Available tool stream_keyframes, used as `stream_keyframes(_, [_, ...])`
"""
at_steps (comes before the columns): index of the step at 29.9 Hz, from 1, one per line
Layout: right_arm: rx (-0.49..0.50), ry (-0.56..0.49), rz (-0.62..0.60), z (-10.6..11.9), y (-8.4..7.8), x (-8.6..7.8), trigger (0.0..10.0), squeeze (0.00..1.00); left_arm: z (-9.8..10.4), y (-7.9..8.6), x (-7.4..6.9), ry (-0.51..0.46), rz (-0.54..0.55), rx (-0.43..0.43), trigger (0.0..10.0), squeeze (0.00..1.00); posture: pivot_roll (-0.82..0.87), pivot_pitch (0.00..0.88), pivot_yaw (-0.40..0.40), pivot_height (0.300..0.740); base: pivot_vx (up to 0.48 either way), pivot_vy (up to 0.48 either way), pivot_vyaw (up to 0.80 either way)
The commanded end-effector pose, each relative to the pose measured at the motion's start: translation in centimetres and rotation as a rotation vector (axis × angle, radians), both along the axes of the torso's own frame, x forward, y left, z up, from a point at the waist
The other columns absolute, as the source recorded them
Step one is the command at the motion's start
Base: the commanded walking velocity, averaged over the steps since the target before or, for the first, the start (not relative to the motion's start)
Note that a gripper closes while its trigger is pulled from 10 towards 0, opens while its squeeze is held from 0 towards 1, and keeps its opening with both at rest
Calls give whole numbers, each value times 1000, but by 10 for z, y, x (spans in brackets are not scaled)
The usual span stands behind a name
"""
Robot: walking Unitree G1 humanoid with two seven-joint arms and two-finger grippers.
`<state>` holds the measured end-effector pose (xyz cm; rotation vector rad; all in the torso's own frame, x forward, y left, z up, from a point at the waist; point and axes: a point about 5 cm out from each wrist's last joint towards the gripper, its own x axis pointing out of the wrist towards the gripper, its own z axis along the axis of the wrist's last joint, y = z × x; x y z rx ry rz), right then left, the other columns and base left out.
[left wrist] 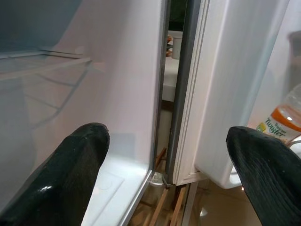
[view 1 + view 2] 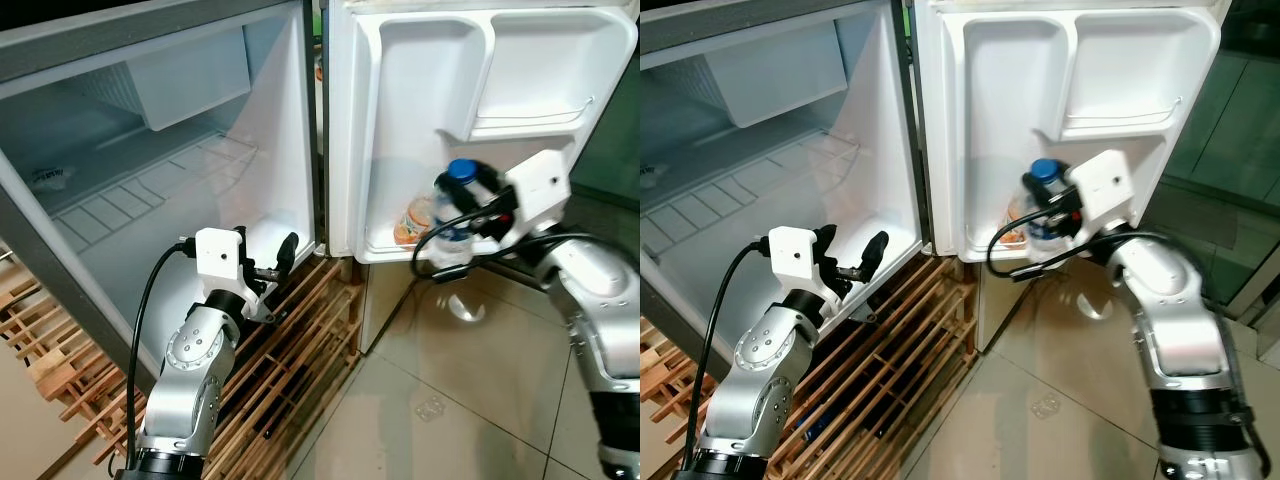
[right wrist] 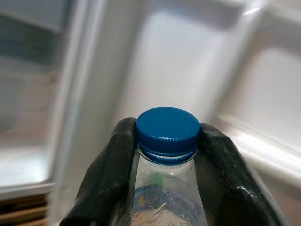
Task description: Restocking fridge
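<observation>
I've got the right gripper (image 3: 168, 155) clamped on the water bottle (image 2: 455, 215) over the door shelf (image 2: 385, 245), just right of the juice bottle (image 2: 412, 220), left gripper (image 1: 171, 155) spread and idle, and a crooked drop could knock the juice over.

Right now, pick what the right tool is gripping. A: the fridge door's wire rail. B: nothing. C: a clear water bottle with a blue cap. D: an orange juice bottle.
C: the right tool is clamped on the neck of the clear water bottle with a blue cap, held at the fridge door's lower shelf.
</observation>
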<state>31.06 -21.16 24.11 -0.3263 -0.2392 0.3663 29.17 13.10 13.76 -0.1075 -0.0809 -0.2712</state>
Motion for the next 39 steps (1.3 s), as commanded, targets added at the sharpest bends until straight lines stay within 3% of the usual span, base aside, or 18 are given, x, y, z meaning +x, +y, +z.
stream_keyframes(1, [28, -130, -46, 27, -6, -1, 0, 0, -1, -2, 2, 10, -17, 10, 10000, 0, -196, 0, 101, 740, 0, 0, 0])
stream_keyframes(5, [102, -163, -112, 35, -14, 5, 0, 0, -1, -3, 3, 10, -22, 11, 10000, 0, -197, 0, 102, 740, 0, 0, 0])
stream_keyframes(22, [214, -166, -137, 28, -8, 20, 0, 0, -2, -3, 2, 13, -10, 6, 10000, 0, -186, 0, 89, 740, 0, 0, 0])
stream_keyframes(26, [246, -270, -137, 46, 5, 26, 0, 0, -1, -3, 2, 11, -13, 5, 10000, 0, -181, 0, 90, 740, 0, 0, 0])
stream_keyframes(30, [266, -310, -85, 57, 19, 32, 0, 0, -1, -2, 3, 8, -7, 8, 10000, 0, -176, 0, 87, 740, 0, 0, 0])
stream_keyframes(35, [339, -286, -19, 59, 36, 45, 0, 0, -1, -1, 1, 7, 0, 12, 10000, 0, -158, 0, 78, 740, 0, 0, 0])
stream_keyframes(39, [366, -228, 28, 47, 53, 58, 0, 0, -1, 3, -3, 5, 18, 28, 10000, 0, -128, 0, 67, 740, 0, 0, 0])
